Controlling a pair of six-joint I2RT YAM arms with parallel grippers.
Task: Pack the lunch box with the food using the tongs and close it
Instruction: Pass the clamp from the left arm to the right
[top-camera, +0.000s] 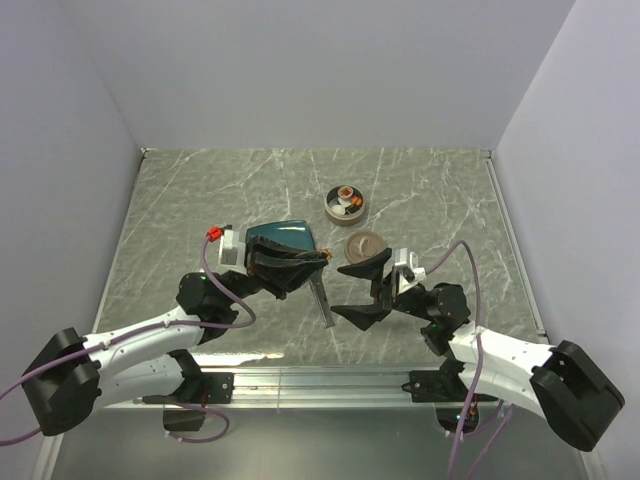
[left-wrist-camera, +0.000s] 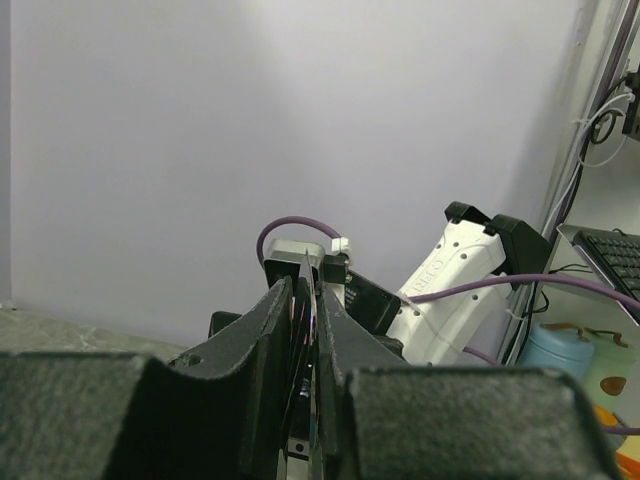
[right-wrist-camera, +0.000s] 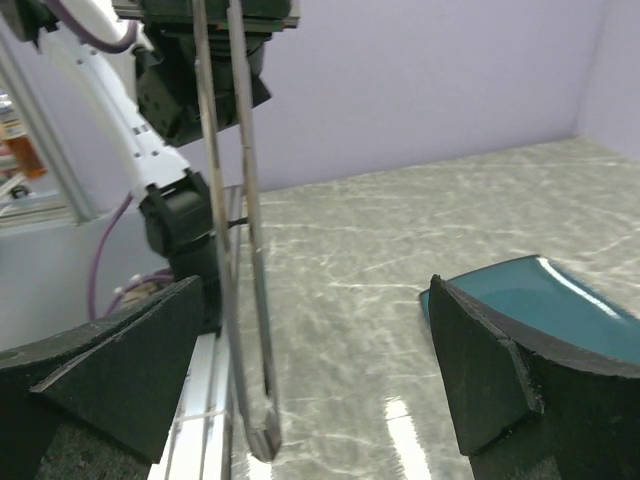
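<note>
Clamping the tongs (top-camera: 324, 302) between nearly closed fingers, the left pincer (top-camera: 305, 268) sits over the near corner of the teal plate (top-camera: 285, 236), with the tongs' free length slanting toward 5 o'clock above the table (top-camera: 200, 195). At 3 o'clock of the tongs, the right pincer (top-camera: 366, 290) stands wide apart and holds nothing. The lid (top-camera: 365, 243) lies at 12 o'clock of it. The lunch box (top-camera: 346, 205) sits uncovered at 11 o'clock of the lid, with white and orange food (top-camera: 346, 198) inside.
</note>
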